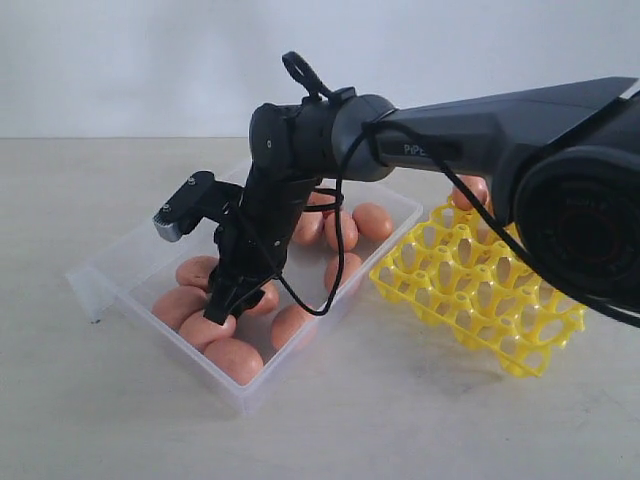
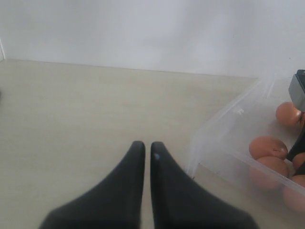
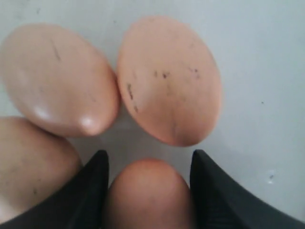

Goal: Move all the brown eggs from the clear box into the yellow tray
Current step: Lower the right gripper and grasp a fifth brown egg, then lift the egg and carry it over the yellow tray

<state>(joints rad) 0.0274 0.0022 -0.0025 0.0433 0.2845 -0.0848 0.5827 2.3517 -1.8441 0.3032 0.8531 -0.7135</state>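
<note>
exterior view: right arm (image 1: 480, 130) comes in from the right, crosses above the yellow tray (image 1: 480, 300), bends down steeply at the wrist into the clear box (image 1: 180, 350). right fingers (image 1: 222, 305) point down and toward the box's near left end, tips among the brown eggs (image 1: 235, 358). a loose black cable (image 1: 335, 260) hangs off the wrist. left arm does not show here.

right wrist view gives what the exterior hides: the fingers (image 3: 88, 195) stand about an egg's width apart with one egg (image 3: 147, 191) filling the gap, both inner faces against its sides. it looks clamped. two more eggs lie just ahead, touching each other, and another at the side, all on the box's pale floor.

left wrist view: left fingers (image 2: 128, 191) nearly closed, only a thin slit between them, nothing held. they hang over bare desk (image 2: 71, 119), just beside a corner of the clear box (image 2: 224, 124). eggs show dimly through its wall.

eggs: matte orange-brown, smooth, oval; faint dark specks show close up. most lie loose in the box, clustered at its near end and far side. one egg (image 1: 470, 190) sits at the tray's far corner, partly hidden by the arm.

tray: bright yellow lattice on the desk just right of the box, its visible cells open.
</note>
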